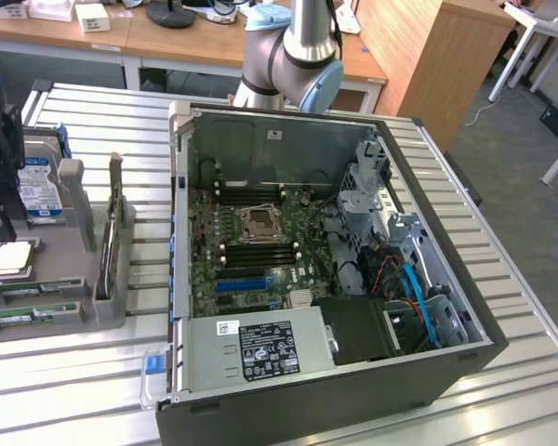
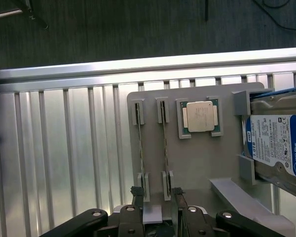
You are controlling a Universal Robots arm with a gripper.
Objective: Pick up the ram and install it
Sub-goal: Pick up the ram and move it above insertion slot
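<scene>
Two fingers of the pincer (image 2: 157, 196) stand spread wide and grasp nothing, hovering over the near end of a grey holder (image 2: 197, 165). The ram (image 2: 166, 148), a thin stick set on edge in its slots, runs straight out from the gap between the fingertips, untouched. A second stick (image 2: 140, 148) lies parallel, in line with one finger. Off to the side, farther from the pincer, sit a square silver CPU (image 2: 200, 117) and a hard drive (image 2: 275, 148). The open computer case (image 1: 307, 413) lies well away.
</scene>
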